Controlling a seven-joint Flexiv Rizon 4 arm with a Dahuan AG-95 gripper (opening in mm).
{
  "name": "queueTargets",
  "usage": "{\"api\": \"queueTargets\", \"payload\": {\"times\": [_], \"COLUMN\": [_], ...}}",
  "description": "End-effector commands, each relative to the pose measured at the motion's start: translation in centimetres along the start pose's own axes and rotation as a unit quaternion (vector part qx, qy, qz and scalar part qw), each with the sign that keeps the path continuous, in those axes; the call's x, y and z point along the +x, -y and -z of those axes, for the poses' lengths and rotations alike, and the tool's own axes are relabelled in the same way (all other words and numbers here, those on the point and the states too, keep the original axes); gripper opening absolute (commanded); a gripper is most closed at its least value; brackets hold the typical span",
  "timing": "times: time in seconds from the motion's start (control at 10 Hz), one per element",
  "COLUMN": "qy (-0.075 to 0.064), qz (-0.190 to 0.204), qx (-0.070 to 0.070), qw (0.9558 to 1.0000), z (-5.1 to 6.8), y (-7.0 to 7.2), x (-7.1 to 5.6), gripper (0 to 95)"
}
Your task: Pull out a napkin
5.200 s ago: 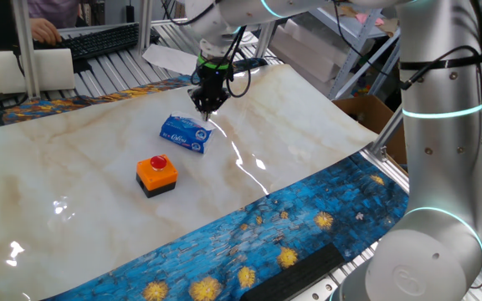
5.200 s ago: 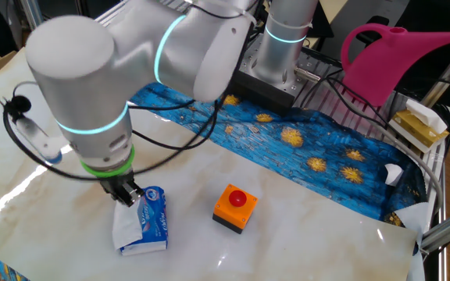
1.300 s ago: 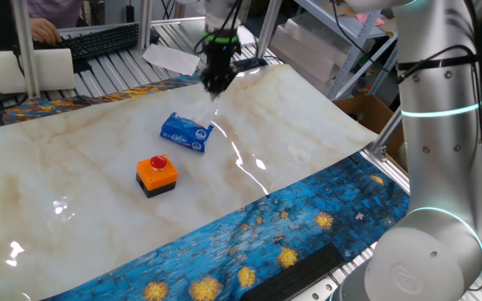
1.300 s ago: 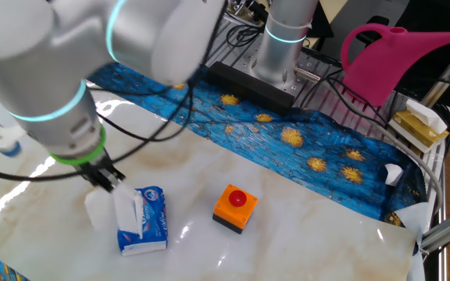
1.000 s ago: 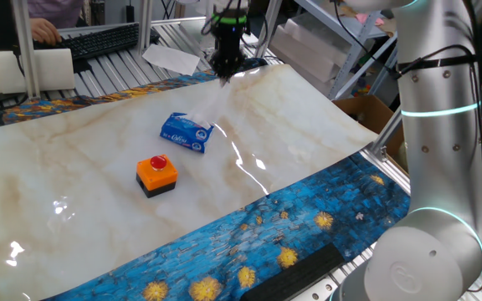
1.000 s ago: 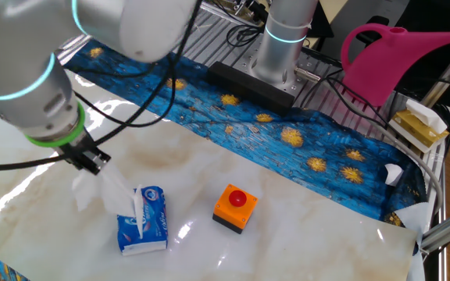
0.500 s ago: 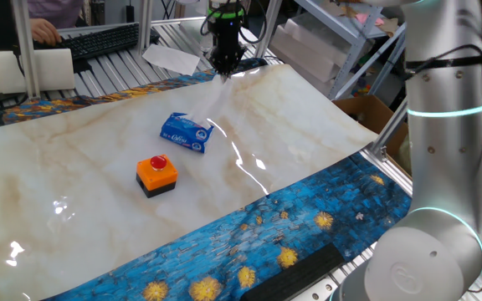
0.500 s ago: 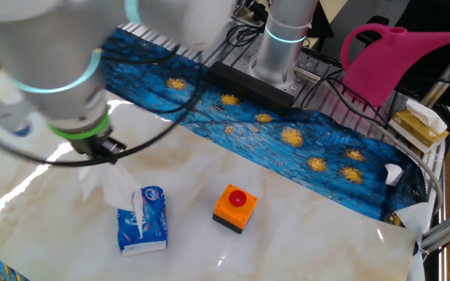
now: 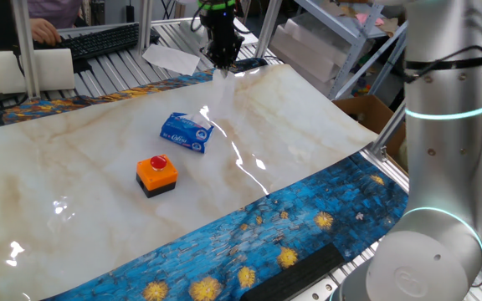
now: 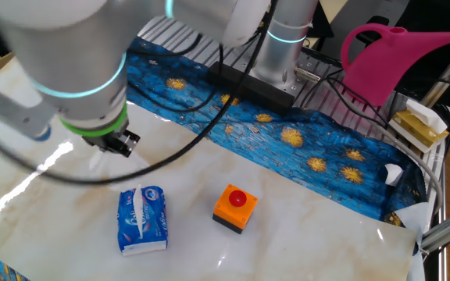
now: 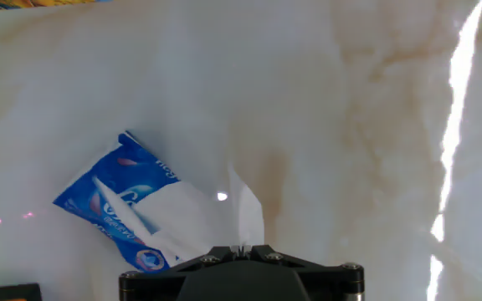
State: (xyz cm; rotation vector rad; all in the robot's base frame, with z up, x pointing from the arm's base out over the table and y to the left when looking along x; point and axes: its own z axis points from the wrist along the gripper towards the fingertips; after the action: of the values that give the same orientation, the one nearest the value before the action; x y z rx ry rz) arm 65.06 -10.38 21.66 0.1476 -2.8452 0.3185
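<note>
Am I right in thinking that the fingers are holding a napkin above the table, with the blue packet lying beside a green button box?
Nearly: the button box is orange with a red button, not green, as one fixed view shows. The fingers do hold the napkin above the table, and the blue packet lies beside that box.

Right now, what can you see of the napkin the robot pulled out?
The napkin is a thin, soft-looking white sheet, crumpled and hanging from the gripper, which pinches its top edge. It seems clear of the blue packet, lifted above the marble table. In the fixed views it shows only as a pale wisp under the fingers.
</note>
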Motion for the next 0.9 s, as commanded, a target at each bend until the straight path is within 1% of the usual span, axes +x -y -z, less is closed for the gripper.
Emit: {"api": "queueTargets", "payload": {"times": [0.1,0.2,0.3,0.4,0.5,0.6,0.7,0.9], "qy": [0.018,0.029,0.043,0.050,0.069,0.075,0.077,0.075], "qz": [0.011,0.014,0.018,0.019,0.013,0.009,0.004,-0.002], "qx": [0.011,0.018,0.026,0.030,0.034,0.034,0.033,0.027], "qw": [0.9997,0.9993,0.9986,0.9981,0.9970,0.9966,0.9965,0.9968], "z": [-0.1,-0.1,-0.1,-0.1,-0.1,-0.1,-0.2,-0.2], "y": [0.0,-0.1,-0.1,-0.1,-0.3,-0.5,-0.6,-0.6], "x": [0.1,0.1,0.0,0.0,-0.5,-0.9,-1.2,-1.3], "gripper": [0.0,0.0,0.0,0.0,0.0,0.0,0.0,0.0]}}
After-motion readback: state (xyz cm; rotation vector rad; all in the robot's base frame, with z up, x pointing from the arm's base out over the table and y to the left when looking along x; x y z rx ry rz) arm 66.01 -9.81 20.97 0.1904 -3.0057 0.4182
